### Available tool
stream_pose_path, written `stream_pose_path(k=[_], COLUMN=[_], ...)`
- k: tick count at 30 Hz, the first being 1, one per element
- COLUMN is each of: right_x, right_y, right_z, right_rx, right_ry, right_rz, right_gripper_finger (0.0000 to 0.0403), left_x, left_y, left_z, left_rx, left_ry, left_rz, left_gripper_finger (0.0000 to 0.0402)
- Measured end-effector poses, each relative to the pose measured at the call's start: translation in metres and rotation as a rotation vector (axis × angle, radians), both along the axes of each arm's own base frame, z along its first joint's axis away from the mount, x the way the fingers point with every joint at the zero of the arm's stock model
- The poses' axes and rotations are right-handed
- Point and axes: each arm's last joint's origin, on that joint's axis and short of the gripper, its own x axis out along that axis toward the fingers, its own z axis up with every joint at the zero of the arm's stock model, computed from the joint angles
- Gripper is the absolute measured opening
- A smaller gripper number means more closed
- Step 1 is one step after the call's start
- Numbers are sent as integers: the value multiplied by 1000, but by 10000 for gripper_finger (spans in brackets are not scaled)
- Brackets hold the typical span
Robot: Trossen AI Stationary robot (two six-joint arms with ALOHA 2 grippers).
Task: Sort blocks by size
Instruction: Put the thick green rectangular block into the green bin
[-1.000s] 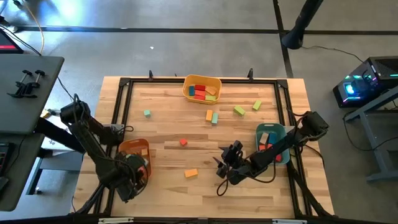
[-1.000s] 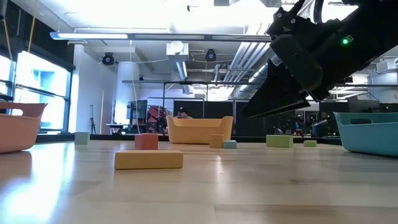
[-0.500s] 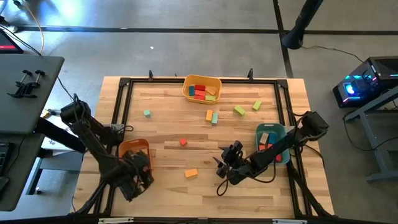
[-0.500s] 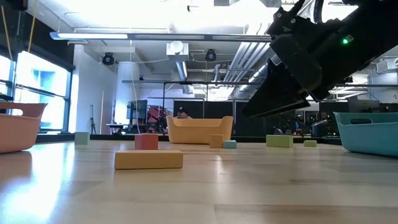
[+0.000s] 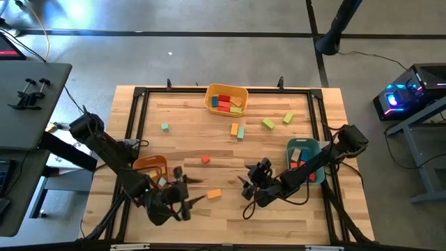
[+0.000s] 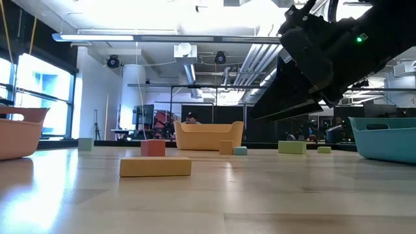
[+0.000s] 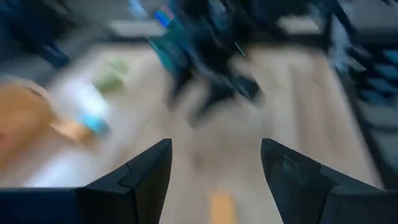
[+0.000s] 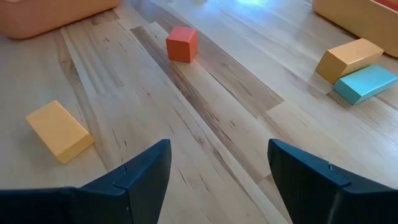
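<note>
The left gripper [image 5: 187, 197], fingers spread wide and empty, is seen at lower centre-left; the orange block [image 5: 214, 194] lies just right of it. The right gripper [image 5: 249, 188], open, waits beyond.

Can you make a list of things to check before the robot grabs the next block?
1. Left pincer open and empty: ok.
2. Right pincer open and empty: ok.
3. Orange block lies free on the table, nothing touching it: ok.
4. Small red block stands alone: ok.
5. Left pincer lined up over the orange block: cannot tell, its view is blurred.
6. Orange bin, yellow bin and teal bin upright: ok.
</note>
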Motion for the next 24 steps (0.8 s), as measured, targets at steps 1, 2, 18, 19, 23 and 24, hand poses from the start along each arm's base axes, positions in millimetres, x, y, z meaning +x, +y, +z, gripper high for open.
stream_pose_path(k=[1, 2, 18, 19, 23, 24], right_x=[0, 0, 0, 0, 0, 0], right_y=[0, 0, 0, 0, 0, 0], right_z=[0, 0, 0, 0, 0, 0], right_rx=[0, 0, -13, -13, -14, -13], right_ry=[1, 1, 13, 13, 13, 13], right_rz=[1, 1, 14, 14, 14, 14], right_gripper_finger=[263, 263, 263, 263, 263, 263], left_x=[5, 10, 98, 102, 114, 115], left_y=[1, 2, -2, -1, 13, 17], left_z=[1, 1, -58, -61, -70, -70], left_rx=[36, 64, -73, -81, -96, -110], left_ry=[-37, -60, -258, -293, -325, -325], left_rz=[35, 63, -339, -346, -268, -224], left_gripper_finger=[232, 232, 232, 232, 232, 232])
